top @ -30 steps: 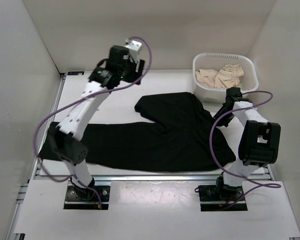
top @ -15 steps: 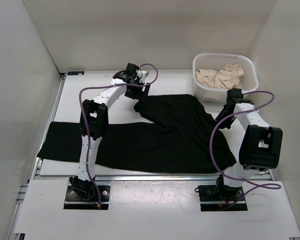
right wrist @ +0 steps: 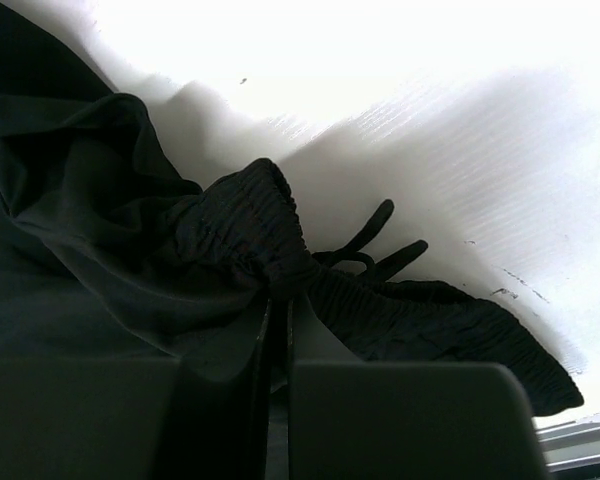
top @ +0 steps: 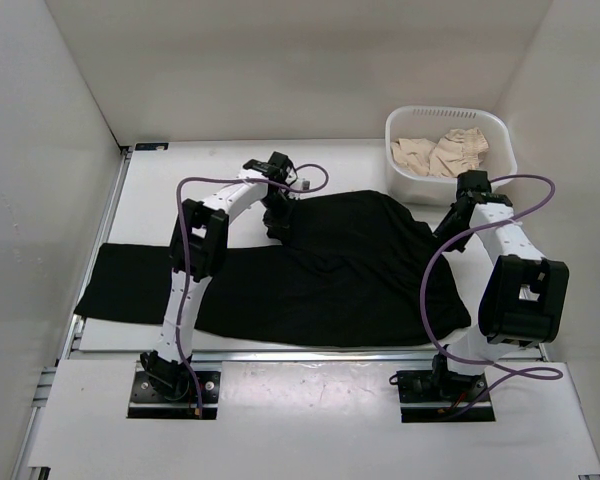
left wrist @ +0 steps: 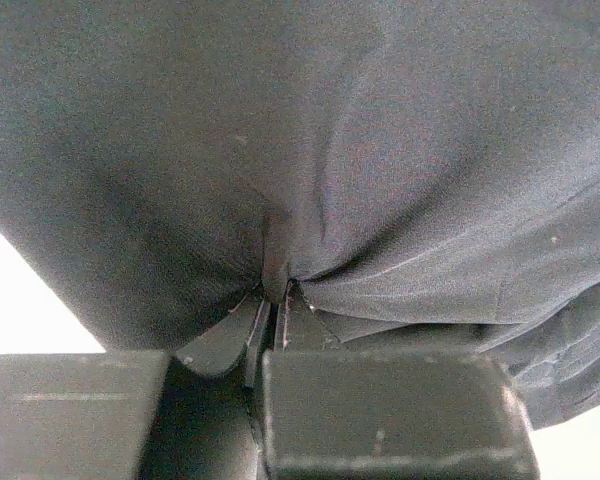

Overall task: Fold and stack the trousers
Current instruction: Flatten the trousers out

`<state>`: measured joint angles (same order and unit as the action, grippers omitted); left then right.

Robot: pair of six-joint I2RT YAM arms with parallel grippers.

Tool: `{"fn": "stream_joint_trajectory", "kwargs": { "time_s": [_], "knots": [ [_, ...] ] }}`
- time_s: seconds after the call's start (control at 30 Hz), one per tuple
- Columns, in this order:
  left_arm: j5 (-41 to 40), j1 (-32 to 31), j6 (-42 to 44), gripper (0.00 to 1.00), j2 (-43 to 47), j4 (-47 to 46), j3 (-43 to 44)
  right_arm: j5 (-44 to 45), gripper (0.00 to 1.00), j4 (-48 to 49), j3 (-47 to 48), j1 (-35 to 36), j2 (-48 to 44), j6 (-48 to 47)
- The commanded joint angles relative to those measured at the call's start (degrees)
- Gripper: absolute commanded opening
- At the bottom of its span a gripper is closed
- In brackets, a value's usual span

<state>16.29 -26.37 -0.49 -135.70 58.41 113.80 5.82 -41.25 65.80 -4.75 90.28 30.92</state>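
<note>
The black trousers (top: 320, 275) are spread across the table (top: 180, 180), one leg stretched toward its left edge, beside the white basket (top: 435, 187). A fold is pinched in the left gripper (left wrist: 277, 297). The elastic waistband (right wrist: 250, 215) appears clamped in the right gripper (right wrist: 278, 300).

Black trousers (top: 340, 275), white basket (top: 420, 190) on table (top: 180, 185)

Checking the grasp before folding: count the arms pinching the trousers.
2. Left fingers pinch the trousers at their far edge; right fingers pinch the waistband beside the basket.
</note>
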Motion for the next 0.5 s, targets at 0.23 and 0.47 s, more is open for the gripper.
{"fn": "stream_joint_trajectory", "kwargs": {
  "time_s": [0.23, 0.47],
  "knots": [
    [-21.97, 4.49, 0.49, 0.14, 13.08, -3.64, 4.41, -2.22, 0.0, 0.99, 1.44, -0.08, 0.16, -0.42],
    [-18.5, 0.98, 0.49, 0.78, 23.46, -4.45, -4.25, -4.15, 0.0, 2.05, 0.82, -0.08, 2.0, -0.42]
  ]
}}
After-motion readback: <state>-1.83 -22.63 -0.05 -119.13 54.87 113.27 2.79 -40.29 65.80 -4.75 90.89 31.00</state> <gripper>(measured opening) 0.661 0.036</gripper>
